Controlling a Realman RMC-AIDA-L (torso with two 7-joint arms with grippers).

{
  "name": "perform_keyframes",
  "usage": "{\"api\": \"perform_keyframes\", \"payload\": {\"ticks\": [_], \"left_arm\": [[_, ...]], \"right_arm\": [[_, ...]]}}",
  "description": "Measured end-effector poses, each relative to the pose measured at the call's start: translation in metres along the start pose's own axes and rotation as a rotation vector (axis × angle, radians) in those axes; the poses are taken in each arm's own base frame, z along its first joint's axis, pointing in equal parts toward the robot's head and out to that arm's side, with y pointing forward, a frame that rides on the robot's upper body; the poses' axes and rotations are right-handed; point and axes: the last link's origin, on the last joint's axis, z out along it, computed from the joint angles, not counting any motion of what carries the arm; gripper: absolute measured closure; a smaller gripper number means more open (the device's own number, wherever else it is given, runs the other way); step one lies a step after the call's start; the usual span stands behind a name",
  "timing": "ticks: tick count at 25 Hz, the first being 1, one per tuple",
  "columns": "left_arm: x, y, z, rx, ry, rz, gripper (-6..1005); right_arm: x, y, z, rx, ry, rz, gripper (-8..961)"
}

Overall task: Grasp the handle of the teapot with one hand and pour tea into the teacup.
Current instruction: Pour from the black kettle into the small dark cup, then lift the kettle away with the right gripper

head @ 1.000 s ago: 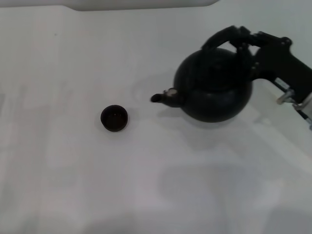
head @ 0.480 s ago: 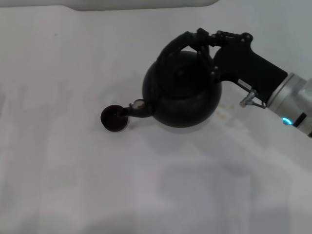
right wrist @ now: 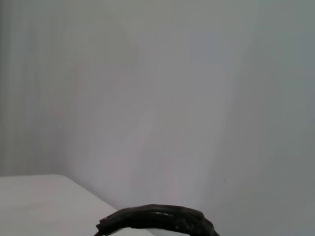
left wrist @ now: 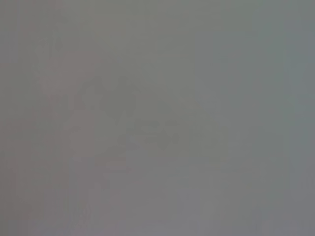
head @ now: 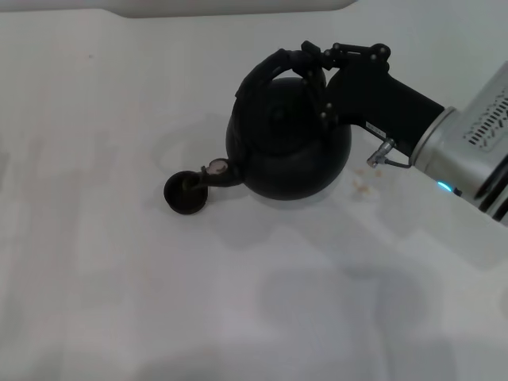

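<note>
Teapot point(head: 287, 151) tipped, spout over teacup point(head: 186, 193) on white table point(head: 119, 278), right gripper point(head: 315, 67) clamped on handle point(head: 270, 70), left arm unseen.

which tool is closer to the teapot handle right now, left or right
Right. The right tool is clamped on the handle above the teapot. The left tool isn't visible in any view.

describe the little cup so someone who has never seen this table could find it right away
Start at the teapot, the large round black pot that the right tool holds by its arched handle over the white table. Follow its short spout down toward the robot's left. The teacup sits right under the spout's tip: tiny, round, dark and handleless, far smaller than the pot.
</note>
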Motion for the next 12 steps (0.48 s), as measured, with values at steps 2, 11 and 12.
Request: {"api": "perform_keyframes", "payload": {"ticks": [2,11,12], "left_arm": [[0.000,0.000,0.000,0.000,0.000,0.000,114],[0.000,0.000,0.000,0.000,-0.001,-0.001,113],[0.000,0.000,-0.001,-0.001,-0.002,-0.001,113]], "right_arm": [[0.000,-0.001,0.002,0.005,0.007,-0.014,815],[-0.007,0.004,0.011,0.009,0.039,-0.104,815],[-0.007,0.005,0.012,0.006,0.039,-0.106,815]]}}
